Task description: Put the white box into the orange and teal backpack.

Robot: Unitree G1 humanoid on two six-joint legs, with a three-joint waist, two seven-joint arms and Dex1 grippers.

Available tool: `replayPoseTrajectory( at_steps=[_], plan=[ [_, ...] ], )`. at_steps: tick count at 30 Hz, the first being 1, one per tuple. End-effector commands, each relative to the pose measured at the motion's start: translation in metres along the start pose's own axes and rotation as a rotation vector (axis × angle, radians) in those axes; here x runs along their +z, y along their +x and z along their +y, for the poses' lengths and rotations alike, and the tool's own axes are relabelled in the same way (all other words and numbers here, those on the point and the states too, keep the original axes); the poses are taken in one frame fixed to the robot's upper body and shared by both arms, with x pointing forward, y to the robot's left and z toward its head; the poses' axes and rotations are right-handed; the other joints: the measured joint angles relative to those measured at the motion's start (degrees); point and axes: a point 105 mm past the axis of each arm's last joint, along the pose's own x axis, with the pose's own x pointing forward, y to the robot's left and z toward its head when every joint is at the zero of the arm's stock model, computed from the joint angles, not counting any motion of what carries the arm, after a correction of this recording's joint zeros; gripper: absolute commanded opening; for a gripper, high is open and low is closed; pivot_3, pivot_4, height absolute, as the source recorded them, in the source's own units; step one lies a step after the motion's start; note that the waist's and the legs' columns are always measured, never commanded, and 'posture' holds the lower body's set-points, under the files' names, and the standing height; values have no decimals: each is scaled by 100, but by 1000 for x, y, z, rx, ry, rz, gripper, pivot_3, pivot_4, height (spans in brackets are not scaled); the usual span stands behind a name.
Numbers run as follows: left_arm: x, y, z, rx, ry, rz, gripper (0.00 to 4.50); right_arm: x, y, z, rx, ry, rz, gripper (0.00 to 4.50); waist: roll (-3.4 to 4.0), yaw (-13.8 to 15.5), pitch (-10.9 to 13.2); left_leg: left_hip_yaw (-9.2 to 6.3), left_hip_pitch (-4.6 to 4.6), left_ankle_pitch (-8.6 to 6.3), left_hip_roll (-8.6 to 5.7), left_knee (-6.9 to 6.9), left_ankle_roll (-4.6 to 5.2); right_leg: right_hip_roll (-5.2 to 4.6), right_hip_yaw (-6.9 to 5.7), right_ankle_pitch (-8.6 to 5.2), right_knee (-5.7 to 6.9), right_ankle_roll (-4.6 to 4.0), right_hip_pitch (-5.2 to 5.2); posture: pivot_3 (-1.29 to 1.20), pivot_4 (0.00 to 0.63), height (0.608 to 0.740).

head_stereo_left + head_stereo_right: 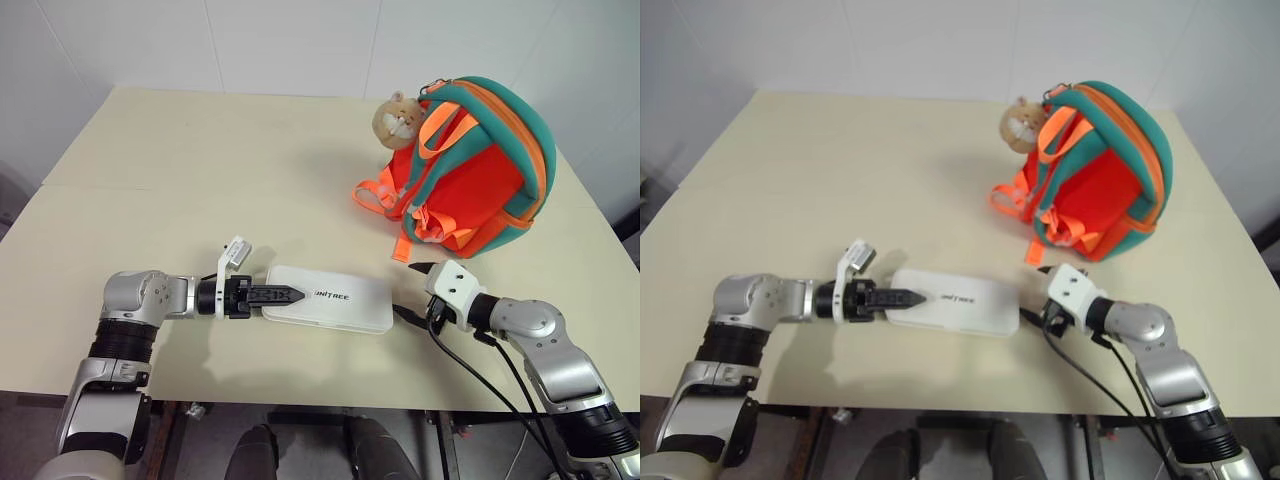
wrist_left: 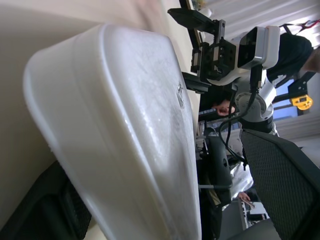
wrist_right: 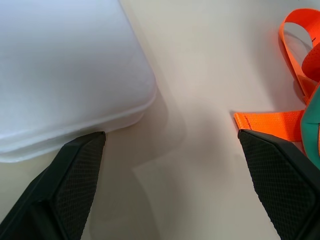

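**White case bracketed at both ends, not yet gripped**

White plastic marks the thing to be moved: the white box [image 1: 330,298] lies flat at lower centre of the left eye view, long axis running left to right across the cream table [image 1: 180,180], lettering up.

At lower left, the left gripper [image 1: 292,294] reaches level over the box's left end. Its black fingers [image 1: 280,294] are spread and released, one lying above the lid; in the left wrist view the case's rounded end sits between them, with no squeeze visible. To do this step well, that end should probably go deep between the fingers before they close, since a long, smooth case held by one end would likely pivot or slip.

At lower right, the right gripper [image 3: 170,185] is also released, fingers wide apart. In the right wrist view one finger [image 3: 75,175] lies just beside the box's right corner, the other [image 3: 280,175] near a loose orange strap [image 3: 270,122]. Closing there risks catching webbing instead of plastic.

At upper right, close behind the box's right end, the orange and teal backpack [image 1: 480,170] stands upright, straps facing the robot, a tan plush charm [image 1: 397,118] at its upper left. No open mouth is visible from here, so finding an entry looks like the main obstacle.
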Motion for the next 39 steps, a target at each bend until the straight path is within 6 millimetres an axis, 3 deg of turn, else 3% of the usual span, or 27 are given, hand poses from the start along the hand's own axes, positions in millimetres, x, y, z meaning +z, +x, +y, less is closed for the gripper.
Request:
replayPoseTrajectory(
  at_steps=[1, 15, 25, 30, 36, 39],
  plan=[
    [0, -1, 2, 6, -2, -30, 4431, 11, -3, -4, -12, -23, -40, 4500, 0, 4, 0, 0, 0, 0, 0, 1, 0, 0, 1, 0, 0, 0, 0, 0, 150, 740],
    [5, -37, 3, 57, 6, -11, 4431, 12, -5, -5, -6, -30, -43, 4500, 0, -14, 0, 1, 0, 0, 0, -4, -2, 0, 0, -1, -8, -2, -1, 0, 150, 740],
    [6, -34, -2, 11, 37, 30, 4431, 12, -4, -6, -6, -32, -43, 4500, 0, -2, 0, 1, -2, -1, 0, -10, -3, 0, -1, -2, -15, -5, -1, 0, 150, 740],
    [13, -31, -3, -9, 55, 5, 3316, 12, -5, -7, -8, -31, -43, 4500, 0, 3, 0, 1, -3, -1, 0, -11, -2, 0, -1, -2, -16, -5, -2, 0, 150, 740],
    [15, -28, -5, -25, 55, 3, 1437, 12, -6, -7, -12, -29, -42, 4500, 0, 2, 0, 1, -3, -1, 0, -10, -2, 0, -1, -2, -15, -4, -3, 0, 150, 740],
    [16, -28, -7, -38, 54, -2, 1249, 13, -6, -7, -10, -27, -46, 4500, 0, 2, 0, 1, -4, -1, 0, -8, -2, 0, -1, -2, -15, -3, -3, 0, 150, 740]
  ],
)
